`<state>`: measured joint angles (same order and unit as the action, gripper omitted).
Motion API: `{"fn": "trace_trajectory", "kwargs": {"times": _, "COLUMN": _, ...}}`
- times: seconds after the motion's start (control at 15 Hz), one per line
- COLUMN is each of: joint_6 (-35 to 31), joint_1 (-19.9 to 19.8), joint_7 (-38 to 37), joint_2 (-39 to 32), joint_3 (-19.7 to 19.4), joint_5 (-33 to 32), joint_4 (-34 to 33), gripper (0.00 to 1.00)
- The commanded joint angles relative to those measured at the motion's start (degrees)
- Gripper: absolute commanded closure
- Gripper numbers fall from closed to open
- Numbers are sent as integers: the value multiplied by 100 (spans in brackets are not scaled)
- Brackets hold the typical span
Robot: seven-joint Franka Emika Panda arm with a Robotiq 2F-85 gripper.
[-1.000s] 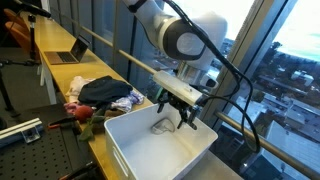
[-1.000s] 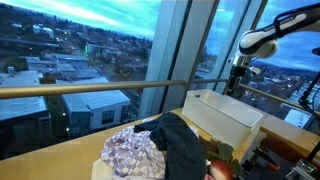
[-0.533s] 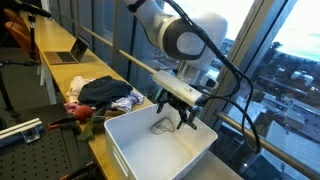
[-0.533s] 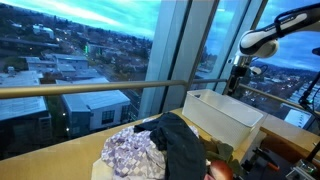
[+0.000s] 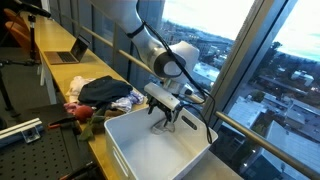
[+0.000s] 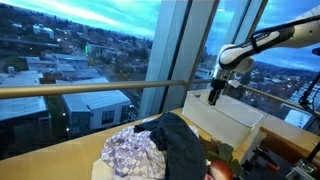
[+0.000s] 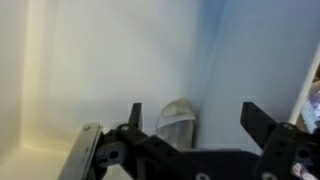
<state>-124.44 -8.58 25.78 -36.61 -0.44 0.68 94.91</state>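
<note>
Arm (image 5: pixel 150 47) bent downward, tool (image 5: pixel 167 123) spread over bin (image 5: pixel 118 141)

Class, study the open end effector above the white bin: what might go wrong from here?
The end effector hangs near the far wall of the white bin, so it might strike that wall. In the wrist view the small pale item lies off centre between the fingers; closing may only clip its edge.
</note>
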Motion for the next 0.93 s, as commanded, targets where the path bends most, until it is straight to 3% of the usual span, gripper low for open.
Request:
{"fn": "trace_trajectory", "kwargs": {"times": 0.0, "joint_6": 53, "joint_1": 145, "joint_7": -201, "joint_2": -932, "joint_3": 34, "joint_5": -258, "joint_4": -1285, "gripper": 0}}
{"fn": "trace_trajectory", "kwargs": {"times": 0.53, "joint_6": 239, "joint_1": 15, "joint_7": 7, "joint_2": -2662, "joint_3": 111, "joint_5": -351, "joint_4": -3486, "gripper": 0}}
{"fn": "trace_trajectory", "kwargs": {"times": 0.87, "joint_6": 646, "joint_1": -143, "joint_7": 67, "joint_2": -3552, "joint_3": 222, "joint_5": -201, "joint_4": -4481, "gripper": 0}}
